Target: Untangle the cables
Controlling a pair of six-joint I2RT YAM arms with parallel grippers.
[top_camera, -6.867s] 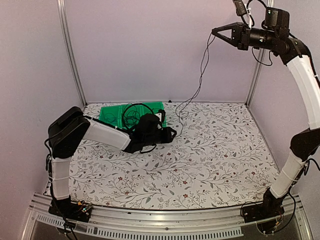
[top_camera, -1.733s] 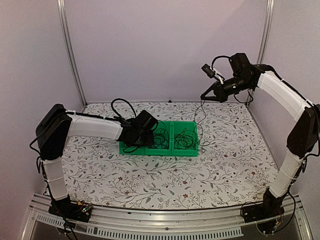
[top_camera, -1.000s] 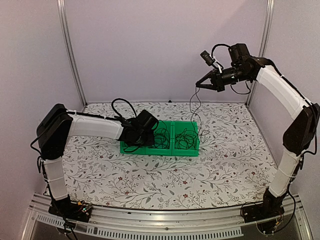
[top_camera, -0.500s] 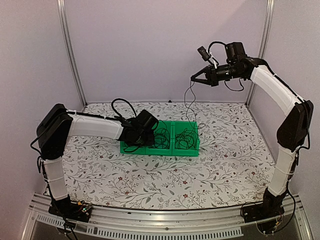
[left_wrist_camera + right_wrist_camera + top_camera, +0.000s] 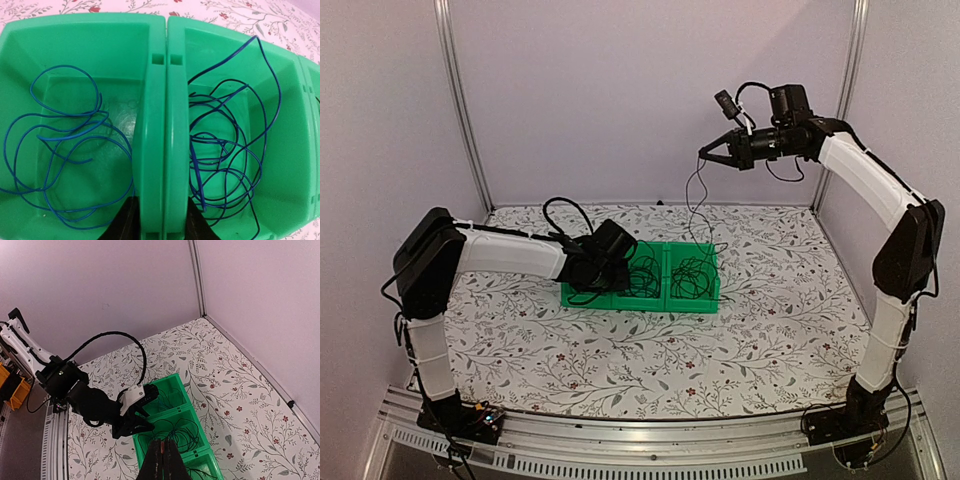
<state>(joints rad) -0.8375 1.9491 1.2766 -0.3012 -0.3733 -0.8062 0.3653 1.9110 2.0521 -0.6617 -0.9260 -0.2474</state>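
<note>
Three joined green bins [image 5: 712, 300] sit mid-table with the cables in them. In the left wrist view a blue cable [image 5: 60, 142] loops in the left compartment and dark cables [image 5: 225, 150] tangle in the right one. My left gripper [image 5: 162, 220] [image 5: 622, 270] is shut on the double wall [image 5: 161, 115] between those two compartments, one finger in each. My right gripper [image 5: 705, 156] [image 5: 162, 442] hangs high above the bins, shut on a thin black cable [image 5: 689, 195] that trails down into the right-hand bin [image 5: 692, 276].
The floral tabletop [image 5: 650, 350] lies all round the bins. Purple walls with metal corner posts [image 5: 460, 110] close the back and sides. The left arm's thick black hose [image 5: 125, 337] arches over the bins' left end.
My right gripper has come down and moved left with the black cable, drawing it more upright above the bins. The left gripper and bins have both moved.
</note>
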